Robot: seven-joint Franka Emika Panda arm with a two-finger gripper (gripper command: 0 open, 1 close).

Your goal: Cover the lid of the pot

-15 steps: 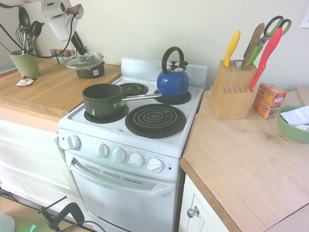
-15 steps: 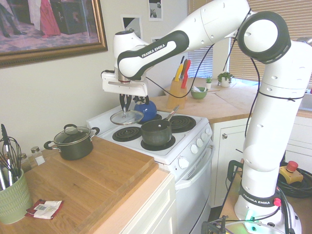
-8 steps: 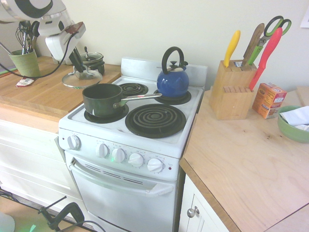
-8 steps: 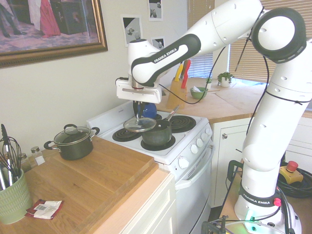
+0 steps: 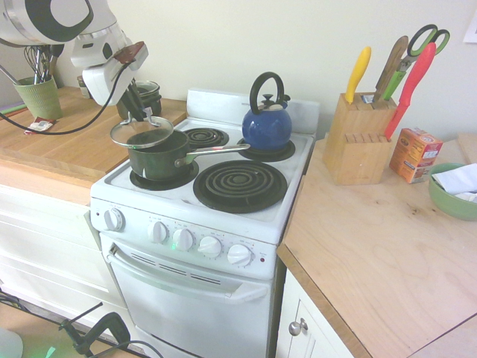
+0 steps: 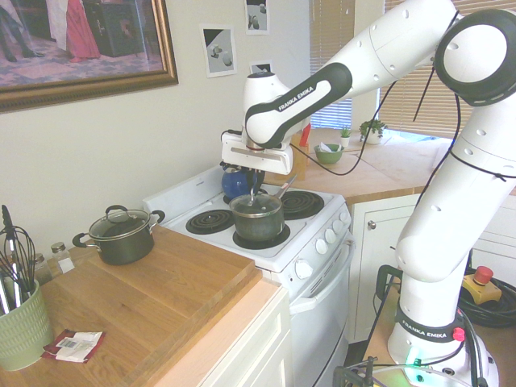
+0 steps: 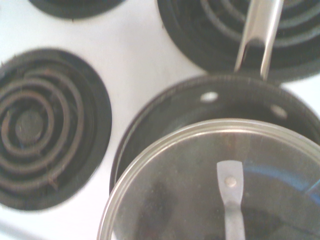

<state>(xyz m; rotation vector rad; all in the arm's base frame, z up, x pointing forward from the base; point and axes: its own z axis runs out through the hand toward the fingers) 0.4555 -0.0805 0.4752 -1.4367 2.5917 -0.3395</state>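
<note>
Because the pot (image 5: 155,160) still needs covering, the gripper (image 6: 256,190) grasps the lid (image 5: 141,133) by its handle, partly overlapping the opening.

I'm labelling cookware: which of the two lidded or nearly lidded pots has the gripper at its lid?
The green saucepan on the stove; its lid hangs from the gripper.

Glass lid (image 7: 180,200) partly over dark saucepan (image 7: 165,105) (metal handle (image 7: 257,30) attached); coil burners (image 7: 45,125) around on white stovetop (image 7: 130,50).
</note>
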